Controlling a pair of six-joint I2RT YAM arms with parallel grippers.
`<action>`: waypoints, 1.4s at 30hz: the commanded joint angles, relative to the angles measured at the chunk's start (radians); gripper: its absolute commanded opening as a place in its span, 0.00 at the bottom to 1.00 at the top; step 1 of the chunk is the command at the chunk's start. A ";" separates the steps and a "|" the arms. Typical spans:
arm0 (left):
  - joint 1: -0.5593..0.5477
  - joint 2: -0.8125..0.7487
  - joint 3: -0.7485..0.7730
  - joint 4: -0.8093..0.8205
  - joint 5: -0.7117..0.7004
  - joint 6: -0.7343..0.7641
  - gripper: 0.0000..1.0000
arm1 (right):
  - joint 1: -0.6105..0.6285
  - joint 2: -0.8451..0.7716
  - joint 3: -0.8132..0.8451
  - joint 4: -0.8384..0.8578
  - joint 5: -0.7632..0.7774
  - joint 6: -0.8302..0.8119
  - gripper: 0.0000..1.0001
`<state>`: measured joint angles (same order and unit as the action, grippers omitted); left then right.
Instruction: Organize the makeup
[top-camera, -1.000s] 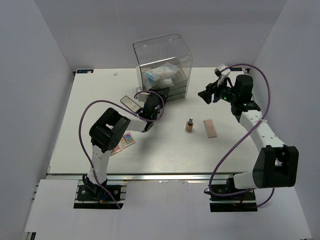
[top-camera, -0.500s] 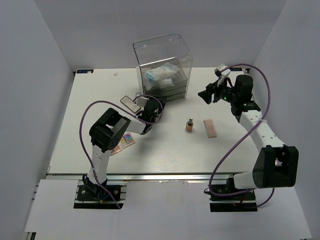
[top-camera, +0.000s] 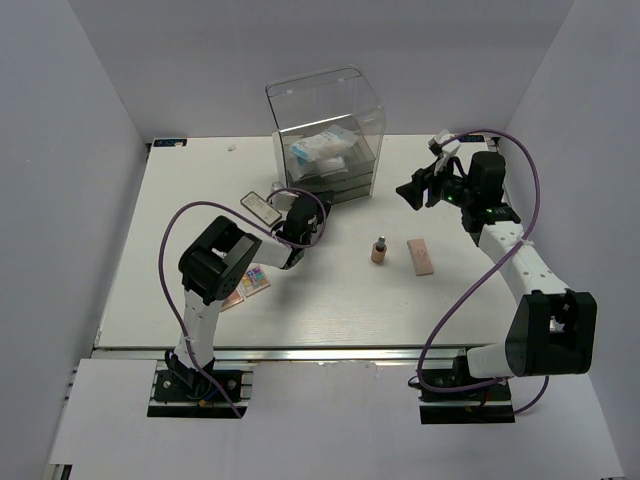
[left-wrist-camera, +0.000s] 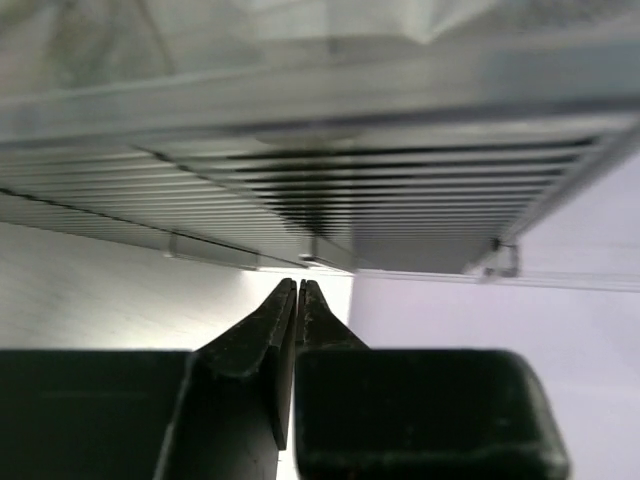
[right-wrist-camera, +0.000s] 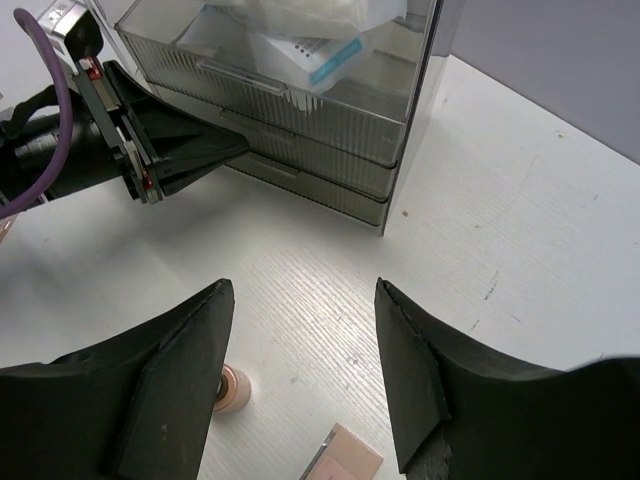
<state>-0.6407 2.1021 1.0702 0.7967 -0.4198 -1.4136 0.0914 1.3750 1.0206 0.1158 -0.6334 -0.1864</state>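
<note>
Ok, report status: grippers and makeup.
Left gripper shut, empty, tips near drawer box front. Right gripper open, empty. Brown bottle, peach palette loose on table. Drawers look closed.

The left arm (top-camera: 197, 318) and right arm (top-camera: 515, 262) share white links, black joints, purple cables (top-camera: 164, 262), black gripper fingers (right-wrist-camera: 170, 390).

Clear drawer box (top-camera: 320, 100) — white table (top-camera: 340, 290)
</note>
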 joint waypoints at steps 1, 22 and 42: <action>0.003 -0.025 -0.019 0.079 0.022 0.010 0.14 | -0.005 -0.017 -0.008 0.044 -0.020 -0.002 0.64; 0.006 0.047 0.082 0.016 -0.033 -0.041 0.51 | -0.012 -0.011 0.004 0.047 -0.020 -0.004 0.64; 0.007 0.067 0.047 0.116 -0.189 -0.159 0.08 | -0.022 -0.025 0.010 0.036 -0.028 -0.013 0.64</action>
<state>-0.6510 2.1735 1.1481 0.8547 -0.5407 -1.5715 0.0788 1.3750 1.0161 0.1299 -0.6407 -0.1905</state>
